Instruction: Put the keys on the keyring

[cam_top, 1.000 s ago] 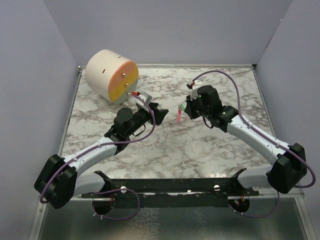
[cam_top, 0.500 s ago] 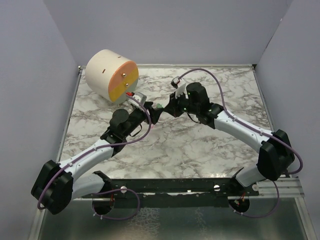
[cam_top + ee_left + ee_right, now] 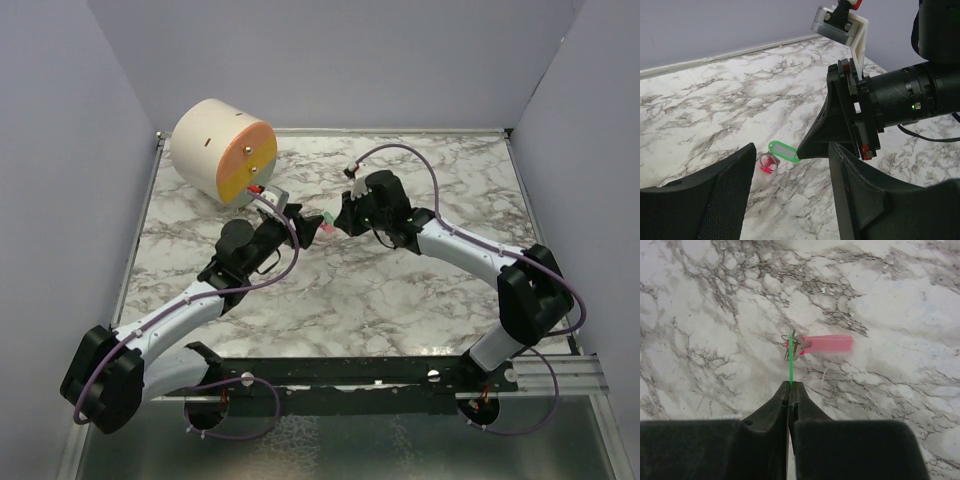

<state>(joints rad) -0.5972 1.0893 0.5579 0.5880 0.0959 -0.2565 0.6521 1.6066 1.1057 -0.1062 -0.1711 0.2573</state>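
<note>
- Location of green key (image 3: 784, 151)?
- In closed right jaws, tip at keyring (image 3: 792, 347); pink key (image 3: 826, 343) at its three o'clock. Left jaws open, empty.
- Handling?
- Light, thin, likely slippery; grip flat end.

Obstacles: 1 cylinder (image 3: 225, 150), far left, close by the left gripper (image 3: 303, 226); right gripper (image 3: 340, 218), clamped on green key (image 3: 784, 151), fronting its spread fingers. 3 walls (image 3: 350, 60): left, far, right. Free: marble table (image 3: 330, 300), near centre, far right.
</note>
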